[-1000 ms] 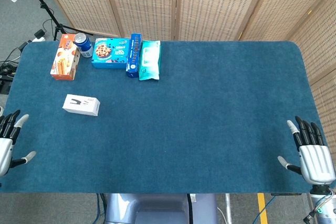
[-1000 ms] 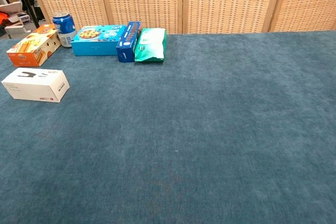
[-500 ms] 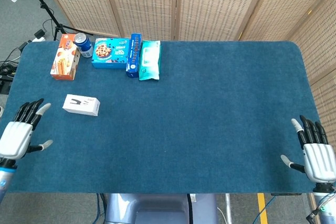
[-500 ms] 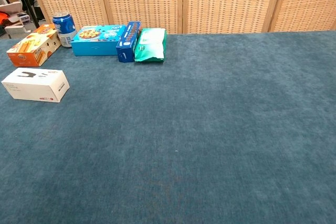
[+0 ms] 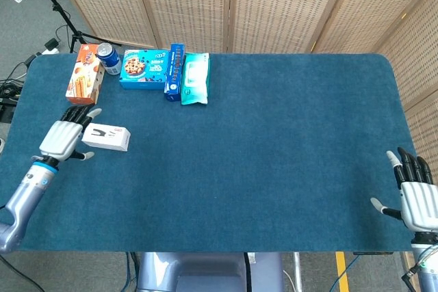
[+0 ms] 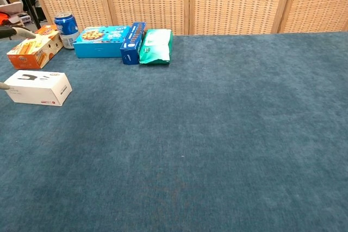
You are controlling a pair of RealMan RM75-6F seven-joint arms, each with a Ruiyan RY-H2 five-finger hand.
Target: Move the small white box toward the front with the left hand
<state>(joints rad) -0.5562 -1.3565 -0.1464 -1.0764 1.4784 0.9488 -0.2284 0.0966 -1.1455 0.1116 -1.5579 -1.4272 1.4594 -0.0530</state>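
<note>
The small white box (image 5: pixel 107 137) lies flat on the blue table at the left; the chest view shows the small white box (image 6: pixel 38 87) near its left edge. My left hand (image 5: pixel 65 137) hovers just left of the box with its fingers spread, holding nothing; whether it touches the box is unclear. In the chest view only fingertips (image 6: pixel 15 32) of that hand poke in at the left edge. My right hand (image 5: pixel 417 200) hangs open off the table's front right corner.
Along the back left stand an orange carton (image 5: pixel 85 74), a blue can (image 5: pixel 108 59), a light blue cookie box (image 5: pixel 145 68), a dark blue box (image 5: pixel 174 72) and a green wipes pack (image 5: pixel 195 78). Wicker screens close off the back.
My left hand has travelled from the front left edge up and inward to the white box's left end. The right hand has sunk slightly. The box has not moved.
</note>
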